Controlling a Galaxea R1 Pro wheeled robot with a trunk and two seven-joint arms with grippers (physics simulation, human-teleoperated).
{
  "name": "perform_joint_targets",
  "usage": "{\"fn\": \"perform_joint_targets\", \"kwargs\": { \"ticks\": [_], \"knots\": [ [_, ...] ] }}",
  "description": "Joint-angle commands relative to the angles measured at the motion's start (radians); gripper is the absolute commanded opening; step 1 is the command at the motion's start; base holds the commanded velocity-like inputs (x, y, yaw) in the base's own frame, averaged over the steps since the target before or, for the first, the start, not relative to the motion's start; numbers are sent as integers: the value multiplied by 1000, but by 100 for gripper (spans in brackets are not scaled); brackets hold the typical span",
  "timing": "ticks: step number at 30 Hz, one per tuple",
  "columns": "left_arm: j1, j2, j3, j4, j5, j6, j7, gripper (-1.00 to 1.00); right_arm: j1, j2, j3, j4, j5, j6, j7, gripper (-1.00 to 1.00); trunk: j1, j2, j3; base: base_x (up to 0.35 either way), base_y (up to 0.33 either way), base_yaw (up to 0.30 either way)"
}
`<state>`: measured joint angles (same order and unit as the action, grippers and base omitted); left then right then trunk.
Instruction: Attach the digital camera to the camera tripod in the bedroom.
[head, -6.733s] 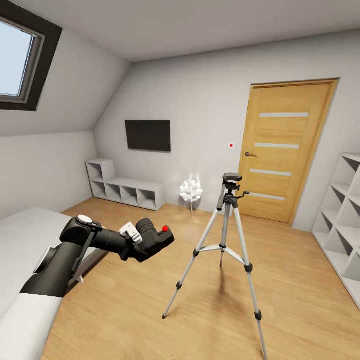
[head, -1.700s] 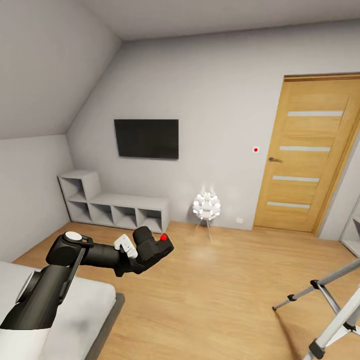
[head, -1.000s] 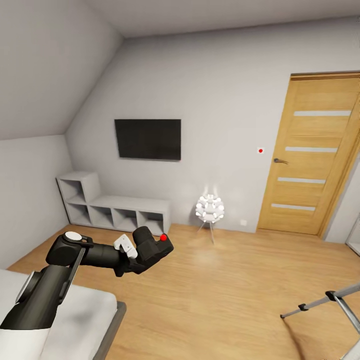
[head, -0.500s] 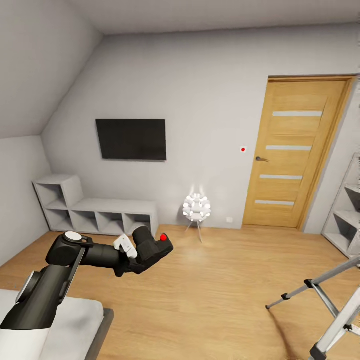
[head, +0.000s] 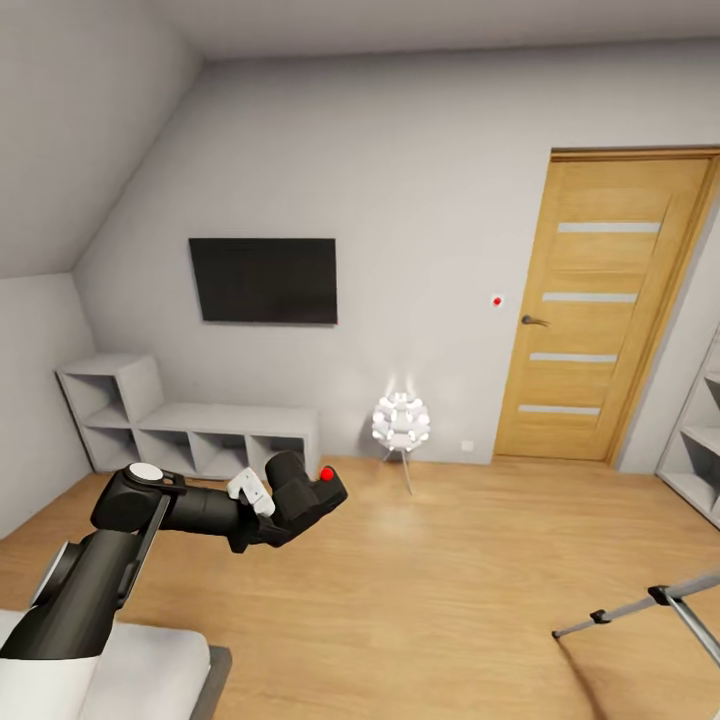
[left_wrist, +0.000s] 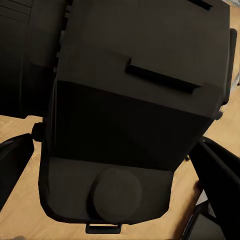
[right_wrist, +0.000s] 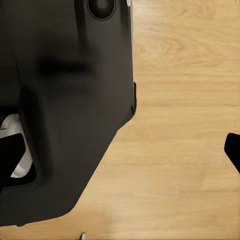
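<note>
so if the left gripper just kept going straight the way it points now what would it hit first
Probably nothing soon. The left gripper, shut on the digital camera, points right and slightly up over open wood floor. The floor lamp and door lie roughly that way, but depth is unclear.

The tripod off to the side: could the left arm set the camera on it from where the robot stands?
Probably not. The left gripper holds the digital camera well away from the camera tripod, whose legs barely enter the head view's lower right corner, head cut off.

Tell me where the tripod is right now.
In the head view, only part of the tripod shows, at the lower right edge on the wood floor, below the door.
</note>
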<state>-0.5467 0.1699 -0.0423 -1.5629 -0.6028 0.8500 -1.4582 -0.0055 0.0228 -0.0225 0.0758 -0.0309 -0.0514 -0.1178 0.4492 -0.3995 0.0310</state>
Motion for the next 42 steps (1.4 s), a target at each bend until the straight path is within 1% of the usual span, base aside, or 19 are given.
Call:
{"fn": "perform_joint_targets", "kwargs": {
  "ticks": [1, 11, 22, 26, 31, 42],
  "knots": [
    [-1, 0, -1, -3, -9, 11, -10, -100, -1, 0, -2, 2, -3, -5, -3, 100, 1, 0, 0, 280, 187, -1],
    [0, 0, -1, -15, -9, 11, -9, -100, -1, 0, -2, 2, -3, -5, -3, 100, 1, 0, 0, 259, 130, 0],
    [-1, 0, -1, -17, -9, 11, -10, -100, -1, 0, -2, 2, -3, -5, -2, 100, 1, 0, 0, 32, 10, 0],
    [-1, 0, -1, -17, -9, 11, -9, -100, -1, 0, -2, 2, -3, -5, -2, 100, 1, 0, 0, 170, 1, -39],
    [-1, 2, -1, -17, -9, 11, -8, -100, -1, 0, -2, 2, -3, -5, -2, 100, 1, 0, 0, 260, 0, -125],
    [0, 3, 1, -17, -9, 11, -8, -100, -1, 0, -2, 2, -3, -5, -2, 100, 1, 0, 0, 178, 0, -217]
  ]
}}
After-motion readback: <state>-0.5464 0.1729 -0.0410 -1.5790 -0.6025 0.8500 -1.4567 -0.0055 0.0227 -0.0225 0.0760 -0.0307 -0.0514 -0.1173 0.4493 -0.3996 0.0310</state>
